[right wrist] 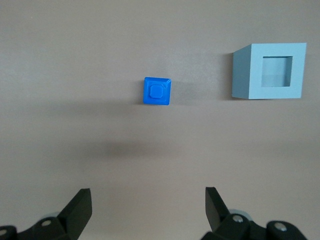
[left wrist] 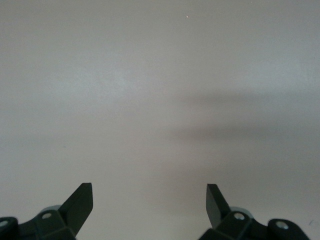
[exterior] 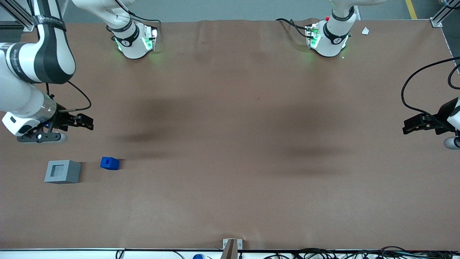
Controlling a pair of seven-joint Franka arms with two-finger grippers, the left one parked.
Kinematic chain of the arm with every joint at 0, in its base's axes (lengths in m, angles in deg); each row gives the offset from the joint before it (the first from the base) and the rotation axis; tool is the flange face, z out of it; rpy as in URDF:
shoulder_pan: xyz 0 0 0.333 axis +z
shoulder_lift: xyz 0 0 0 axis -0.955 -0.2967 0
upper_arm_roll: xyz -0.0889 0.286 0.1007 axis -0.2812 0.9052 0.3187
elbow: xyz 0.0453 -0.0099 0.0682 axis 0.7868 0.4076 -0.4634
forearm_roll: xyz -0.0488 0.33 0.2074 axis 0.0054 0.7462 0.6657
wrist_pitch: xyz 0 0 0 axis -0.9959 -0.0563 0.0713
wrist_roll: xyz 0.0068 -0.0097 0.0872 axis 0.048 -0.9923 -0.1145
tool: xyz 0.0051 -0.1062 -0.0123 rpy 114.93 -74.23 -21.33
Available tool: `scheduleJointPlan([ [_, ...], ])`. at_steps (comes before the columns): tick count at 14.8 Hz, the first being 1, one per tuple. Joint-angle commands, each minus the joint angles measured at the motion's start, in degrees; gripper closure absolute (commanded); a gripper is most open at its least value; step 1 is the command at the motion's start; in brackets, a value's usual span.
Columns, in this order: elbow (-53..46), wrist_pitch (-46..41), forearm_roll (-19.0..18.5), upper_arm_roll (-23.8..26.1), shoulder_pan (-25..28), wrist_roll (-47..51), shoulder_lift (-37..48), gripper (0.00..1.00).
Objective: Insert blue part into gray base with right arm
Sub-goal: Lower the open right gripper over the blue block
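So nothing done yet:
blue part (exterior: pixel 109 163): on table, beside gray base (exterior: pixel 62 171), not inserted
gripper (exterior: pixel 83 121): fingers spread, empty, above table
left: grasp, insert

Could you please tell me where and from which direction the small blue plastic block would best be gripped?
Probably from straight above, closing on two flat opposite side walls of the small blue plastic block. It stands upright on the brown table with its stepped top up, apart from the light gray square base, so all sides are free. The right arm's tool is open, above the table and farther from the front camera.
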Motion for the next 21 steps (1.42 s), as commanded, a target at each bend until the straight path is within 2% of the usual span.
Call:
scheduleJointPlan([
  [1,3.1,6.4,-0.6,0.5,-0.8,0.1,-1.7,0.00],
  [6,4.5,18.1,-0.4,0.8,-2.0,-0.2,-7.3,0.05],
  [8,4.4,22.1,-0.2,0.9,-2.3,-0.5,-9.9,0.12],
  [13,4.0,30.5,0.3,1.0,-2.3,-0.1,-16.8,0.15],
  [21,1.1,31.3,1.6,2.2,-2.4,0.2,-21.5,0.20],
])
